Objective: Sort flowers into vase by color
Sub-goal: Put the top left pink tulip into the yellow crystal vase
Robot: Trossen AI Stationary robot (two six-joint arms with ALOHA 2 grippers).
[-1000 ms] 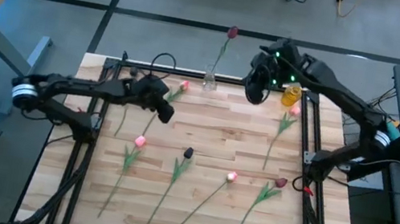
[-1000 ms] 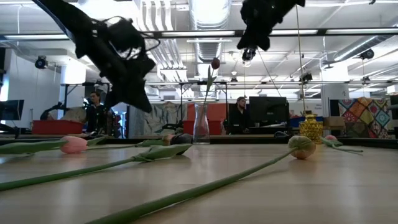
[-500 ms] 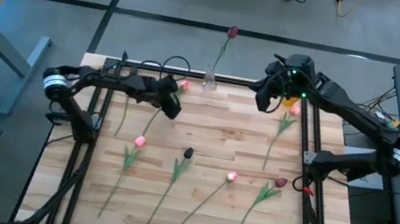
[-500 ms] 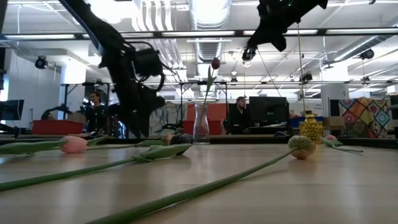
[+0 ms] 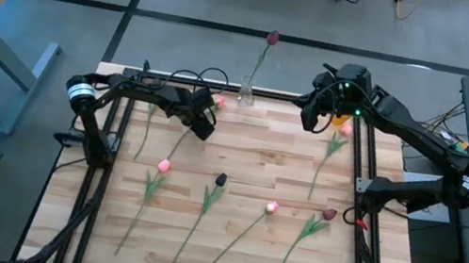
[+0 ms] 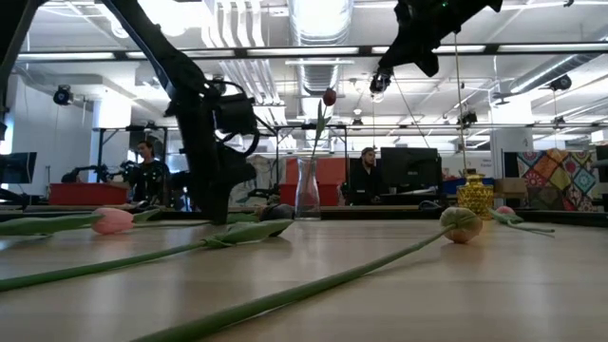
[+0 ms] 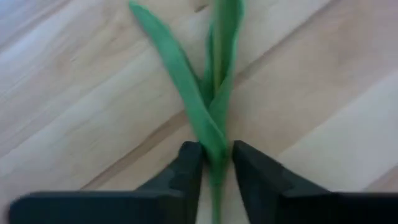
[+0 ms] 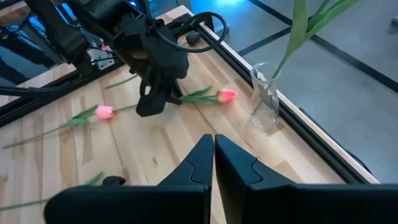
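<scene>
So far only one of the flowers is sorted, as I judge it: a maroon tulip [image 5: 272,37] stands in the clear vase [image 5: 246,92] at 12 o'clock on the far edge of the desk [image 5: 250,153].

Nearest to me, at about 6 o'clock, four tulips lie on the wood in a row: a pink one [image 5: 163,165] toward 7 o'clock, a dark one [image 5: 220,180], another pink one [image 5: 270,207] and a maroon one [image 5: 328,214] toward 5 o'clock.

Farther back, toward 10 o'clock, my left gripper [image 7: 216,163] is low over the stem and leaves of a pink tulip [image 5: 217,101]. Its fingers stand a little apart, one on each side of the green stem; I cannot tell whether they already press it.

Toward 2 o'clock one more tulip [image 5: 335,146] lies by a small yellow vase [image 5: 343,112]. My right gripper [image 8: 214,155] hangs above that corner with fingers together and nothing between them.

At least six stems are left to place.
</scene>
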